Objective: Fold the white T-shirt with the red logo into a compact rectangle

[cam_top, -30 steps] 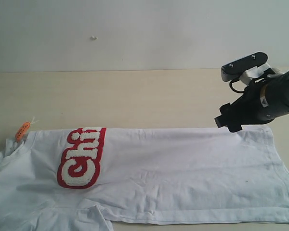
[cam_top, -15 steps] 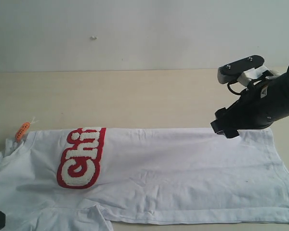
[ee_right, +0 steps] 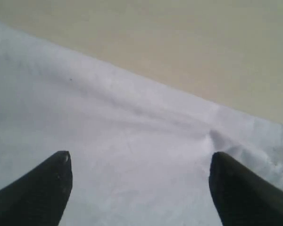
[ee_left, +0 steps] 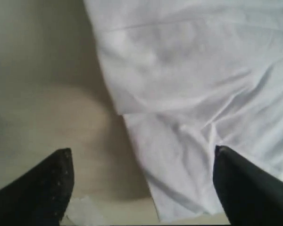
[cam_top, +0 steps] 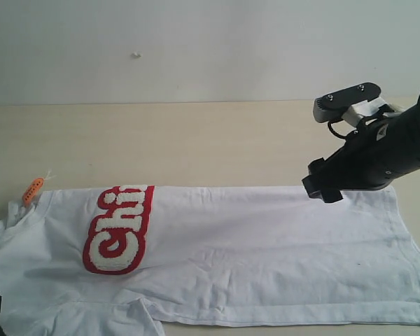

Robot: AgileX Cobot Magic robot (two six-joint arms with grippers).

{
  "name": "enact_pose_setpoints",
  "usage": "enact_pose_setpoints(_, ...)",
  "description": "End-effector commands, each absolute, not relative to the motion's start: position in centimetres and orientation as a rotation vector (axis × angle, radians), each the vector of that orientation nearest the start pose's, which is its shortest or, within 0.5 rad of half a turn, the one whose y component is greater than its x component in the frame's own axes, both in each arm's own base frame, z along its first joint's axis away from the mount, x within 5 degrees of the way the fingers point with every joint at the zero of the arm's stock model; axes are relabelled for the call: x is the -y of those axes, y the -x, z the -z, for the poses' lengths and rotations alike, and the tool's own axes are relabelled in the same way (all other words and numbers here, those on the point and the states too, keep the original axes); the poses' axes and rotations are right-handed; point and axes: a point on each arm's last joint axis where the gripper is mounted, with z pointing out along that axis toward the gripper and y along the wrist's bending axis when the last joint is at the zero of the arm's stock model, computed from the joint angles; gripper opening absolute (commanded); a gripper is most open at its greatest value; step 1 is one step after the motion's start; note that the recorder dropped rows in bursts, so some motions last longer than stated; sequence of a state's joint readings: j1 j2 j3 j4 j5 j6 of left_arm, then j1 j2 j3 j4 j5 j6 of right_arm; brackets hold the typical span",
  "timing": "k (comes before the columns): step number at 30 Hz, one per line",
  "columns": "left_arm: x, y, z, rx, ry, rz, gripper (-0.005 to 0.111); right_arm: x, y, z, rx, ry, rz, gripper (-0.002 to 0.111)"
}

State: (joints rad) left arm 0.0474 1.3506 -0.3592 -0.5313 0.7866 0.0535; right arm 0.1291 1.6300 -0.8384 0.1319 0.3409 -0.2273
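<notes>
The white T-shirt lay flat on the worktop, stretched lengthwise from side to side. Its collar and small orange tag were at the left arm's end and its hem at the right arm's end. The red logo sat near the collar and was cut short at the far edge, so the shirt looked already narrowed lengthwise.

The right pincer hung just above the far edge near the hem corner. It was spread wide and held nothing, with cloth beneath it and bare worktop just beyond. From there the shirt lay below and ran away towards the collar. I judged that any shortening fold would have to go along that long axis, hem towards logo, and the right arm was plainly the nearer one for it.

The left pincer was also spread and empty. It straddled the shirt's edge at the collar end, one finger over cloth and the other over worktop. From the outside only a dark sliver of it showed at the near corner.
</notes>
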Motion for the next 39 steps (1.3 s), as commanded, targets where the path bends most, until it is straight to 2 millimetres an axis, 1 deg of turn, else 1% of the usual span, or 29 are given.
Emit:
enact_pose_setpoints(1, 2.6, -14.8, -12.9, -3.096, 0.618, 0.584, 0.078, -4.5, -30.5, -18.3, -2.565, 0.331, -0.097, 0.075)
enact_pose_setpoints(3, 2.8, -15.0, -12.7, -3.074, 0.581, 0.62, 0.078, -4.5, -30.5, -18.3, -2.565, 0.33, -0.098, 0.075)
enact_pose_setpoints(7, 2.9, -15.0, -12.1, -3.023, 0.607, 0.644, 0.078, -4.5, -30.5, -18.3, -2.564, 0.336, -0.096, 0.075)
enact_pose_setpoints(10, 3.1, -14.7, -11.5, -3.002, 0.568, 0.674, 0.078, -4.5, -30.5, -18.3, -2.564, 0.336, -0.096, 0.075)
enact_pose_setpoints(16, 4.3, -14.4, -11.2, -2.938, 0.482, 0.909, 0.078, -4.5, -30.5, -18.4, -2.557, 0.337, -0.094, 0.075)
enact_pose_setpoints(20, 4.5, -14.0, -10.7, -2.983, 0.454, 0.945, 0.077, -4.5, -30.5, -18.4, -2.557, 0.337, -0.094, 0.075)
enact_pose_setpoints(21, 4.6, -14.0, -10.6, -2.992, 0.457, 0.957, 0.075, -4.5, -30.5, -18.4, -2.557, 0.337, -0.094, 0.075)
enact_pose_setpoints(23, 4.7, -14.0, -10.5, -2.994, 0.467, 0.982, 0.066, -4.5, -30.5, -18.4, -2.557, 0.337, -0.094, 0.075)
enact_pose_setpoints(24, 4.7, -14.1, -10.5, -2.989, 0.464, 0.991, 0.058, -4.5, -30.5, -18.4, -2.557, 0.337, -0.094, 0.075)
enact_pose_setpoints(25, 4.8, -14.1, -10.4, -2.98, 0.469, 1.003, 0.048, -4.5, -30.5, -18.4, -2.557, 0.337, -0.094, 0.075)
enact_pose_setpoints(28, 5.0, -14.3, -10.6, -2.946, 0.468, 1.06, 0.011, -4.5, -30.5, -18.4, -2.557, 0.337, -0.094, 0.075)
enact_pose_setpoints(29, 5.1, -14.3, -10.7, -2.938, 0.469, 1.081, 0.001, -4.5, -30.5, -18.4, -2.557, 0.337, -0.094, 0.075)
enact_pose_setpoints(32, 5.8, -14.5, -11.5, -2.914, 0.412, 1.232, 0.001, -4.5, -30.5, -18.4, -2.557, 0.337, -0.094, 0.075)
enact_pose_setpoints(35, 6.7, -15.0, -13.1, -2.854, 0.344, 1.49, 0.001, -4.5, -30.5, -18.4, -2.557, 0.337, -0.094, 0.075)
enact_pose_setpoints(37, 7.2, -15.8, -14.3, -2.781, 0.315, 1.636, 0.001, -4.5, -30.5, -18.4, -2.557, 0.337, -0.094, 0.075)
enact_pose_setpoints(39, 7.3, -16.8, -15.0, -2.713, 0.327, 1.679, 0.001, -4.5, -30.5, -18.3, -2.563, 0.339, -0.095, 0.075)
